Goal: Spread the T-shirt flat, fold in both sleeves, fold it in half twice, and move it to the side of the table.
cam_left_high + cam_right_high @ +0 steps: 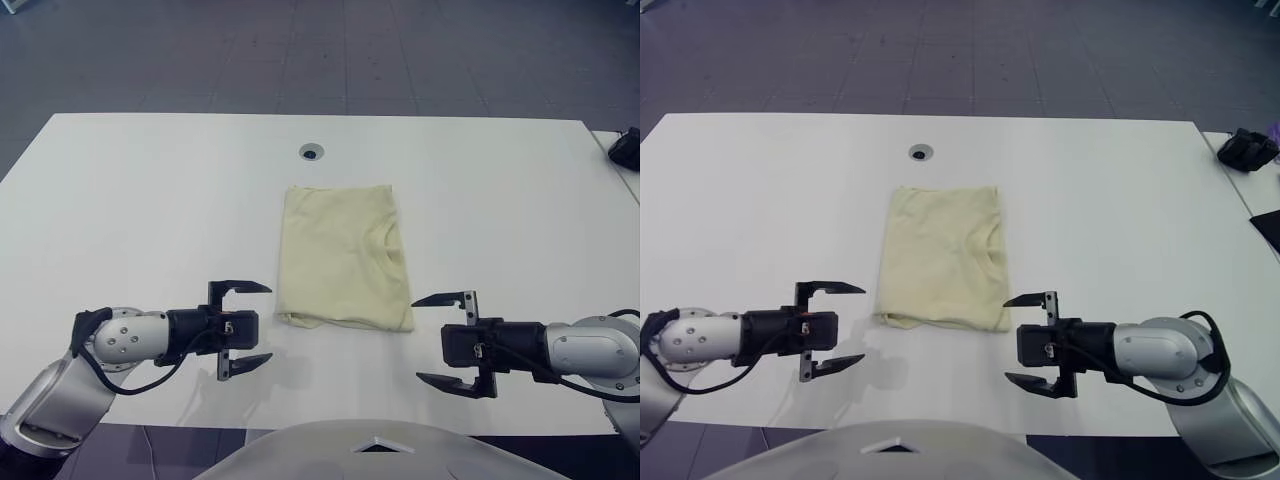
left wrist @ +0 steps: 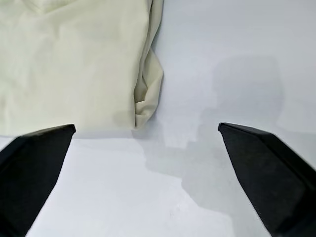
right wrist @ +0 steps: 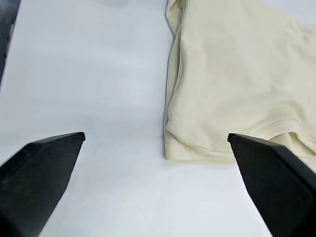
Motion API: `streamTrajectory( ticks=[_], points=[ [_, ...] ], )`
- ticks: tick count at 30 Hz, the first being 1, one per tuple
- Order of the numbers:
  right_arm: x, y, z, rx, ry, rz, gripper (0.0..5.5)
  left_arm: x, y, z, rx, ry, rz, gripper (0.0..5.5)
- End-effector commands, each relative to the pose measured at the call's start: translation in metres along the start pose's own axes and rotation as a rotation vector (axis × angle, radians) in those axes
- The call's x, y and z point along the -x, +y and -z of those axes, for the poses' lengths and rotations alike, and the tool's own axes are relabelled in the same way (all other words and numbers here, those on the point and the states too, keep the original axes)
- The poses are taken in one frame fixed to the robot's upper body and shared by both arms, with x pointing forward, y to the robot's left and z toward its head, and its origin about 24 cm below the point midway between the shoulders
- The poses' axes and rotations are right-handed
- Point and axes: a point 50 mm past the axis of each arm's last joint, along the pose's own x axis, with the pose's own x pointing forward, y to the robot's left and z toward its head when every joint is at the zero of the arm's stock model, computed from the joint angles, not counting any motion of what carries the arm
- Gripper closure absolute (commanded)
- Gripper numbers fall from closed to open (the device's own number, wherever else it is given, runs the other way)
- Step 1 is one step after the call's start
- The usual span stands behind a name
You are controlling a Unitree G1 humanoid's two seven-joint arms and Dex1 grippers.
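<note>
Left eye view shows the pale yellow T-shirt [image 1: 345, 257] folded into a compact rectangle at the centre of the white table [image 1: 150, 200], with a cable grommet [image 1: 312, 152] just beyond its far edge. Left gripper [image 1: 268, 323]: fingers spread apart, holding nothing, just beside the shirt's near left corner. Right gripper [image 1: 416, 340]: fingers likewise apart, holding nothing, just beside the near right corner.

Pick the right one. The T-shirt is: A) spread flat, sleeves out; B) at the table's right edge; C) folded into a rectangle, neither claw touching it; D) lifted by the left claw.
C: the T-shirt lies folded, left claw and right claw open and clear of it.
</note>
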Motion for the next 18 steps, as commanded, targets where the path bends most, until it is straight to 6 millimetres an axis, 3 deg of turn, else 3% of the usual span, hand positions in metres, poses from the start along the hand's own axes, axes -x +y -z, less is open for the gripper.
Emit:
streamTrajectory(
  ticks=[1,8,18],
  points=[
    [0.000,-0.002,0.004,0.022,0.036,0.001,0.10,-0.017,-0.002,-0.003,-0.102,0.012,-0.041,0.31],
    [-0.004,-0.004,0.003,0.034,0.031,0.014,0.10,-0.042,0.002,0.000,-0.251,0.066,-0.097,1.45],
    [-0.012,-0.009,0.001,0.083,0.025,0.041,0.10,-0.044,-0.005,0.004,-0.273,0.095,-0.050,3.07]
  ],
)
